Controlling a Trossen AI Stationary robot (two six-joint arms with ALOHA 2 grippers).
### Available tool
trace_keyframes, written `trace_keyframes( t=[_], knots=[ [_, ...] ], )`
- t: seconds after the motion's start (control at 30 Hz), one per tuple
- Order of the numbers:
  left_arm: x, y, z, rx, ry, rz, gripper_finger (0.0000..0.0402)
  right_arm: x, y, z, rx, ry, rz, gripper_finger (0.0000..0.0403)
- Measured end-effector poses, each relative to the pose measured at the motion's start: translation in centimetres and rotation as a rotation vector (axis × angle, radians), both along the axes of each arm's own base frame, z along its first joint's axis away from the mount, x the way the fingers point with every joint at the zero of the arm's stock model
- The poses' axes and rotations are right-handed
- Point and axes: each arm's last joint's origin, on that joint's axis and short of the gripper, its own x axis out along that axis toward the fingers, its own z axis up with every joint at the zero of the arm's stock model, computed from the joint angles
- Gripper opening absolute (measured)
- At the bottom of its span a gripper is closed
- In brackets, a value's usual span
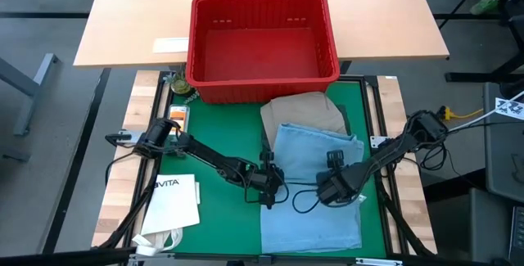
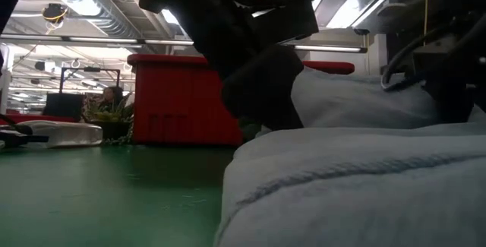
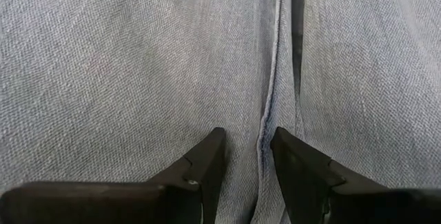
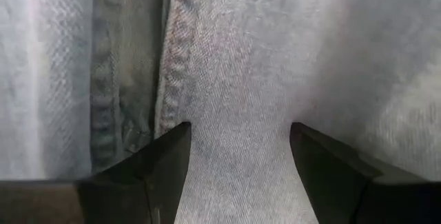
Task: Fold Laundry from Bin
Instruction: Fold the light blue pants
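The light blue jeans (image 1: 315, 186) lie flat on the green mat (image 1: 221, 135), and their far end overlaps the folded khaki garment (image 1: 301, 112). The red bin (image 1: 262, 45) stands at the mat's far edge, and its inside shows bare. My left gripper (image 1: 268, 187) is at the jeans' left edge, its fingers (image 3: 210, 151) a narrow gap apart on either side of a seam (image 3: 272, 79). My right gripper (image 1: 336, 186) is over the right part of the jeans. It is wide open (image 4: 238, 141), with only denim (image 4: 241, 79) between its fingers. My left gripper comes slanting down from the table's left, with its fingertips (image 3: 279, 141) at the jeans' top layer on either side of the seam (image 3: 262, 148). The denim lies flat, with nothing lifted or bunched. Whether the tips touch it I cannot tell. My right gripper points down at the denim beside a seam (image 4: 172, 79). Whether its fingertips (image 4: 179, 138) touch I cannot tell.
A white VITA paper bag (image 1: 173, 205) lies at the mat's near left. Small items (image 1: 178, 119) sit on the mat's far left corner. A tan table (image 1: 262, 4) carries the bin's far part. Bare mat (image 2: 114, 194) lies left of the jeans (image 2: 349, 178).
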Motion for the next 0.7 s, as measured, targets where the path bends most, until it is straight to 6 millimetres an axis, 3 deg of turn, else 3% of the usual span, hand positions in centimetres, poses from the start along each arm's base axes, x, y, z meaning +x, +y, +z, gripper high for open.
trace_keyframes(
  t=[0.2, 0.3, 0.53, 0.7],
  knots=[
    [-0.1, 0.0, 0.0, 0.003, 0.004, 0.001, 0.0120, 0.1, 0.0, -0.1, -0.008, 0.047, 0.075, 0.0253],
    [-0.1, 0.1, 0.3, 0.002, -0.001, 0.001, 0.0120, -0.4, -0.3, 1.5, -0.054, 0.114, 0.088, 0.0253],
    [-0.4, 0.2, 2.2, -0.006, -0.040, 0.004, 0.0120, -0.5, -0.6, 6.3, -0.118, 0.073, 0.095, 0.0253],
    [-0.6, -0.1, 4.0, -0.042, -0.091, -0.007, 0.0120, -0.2, -0.2, 7.4, -0.027, 0.023, 0.081, 0.0253]
  ],
)
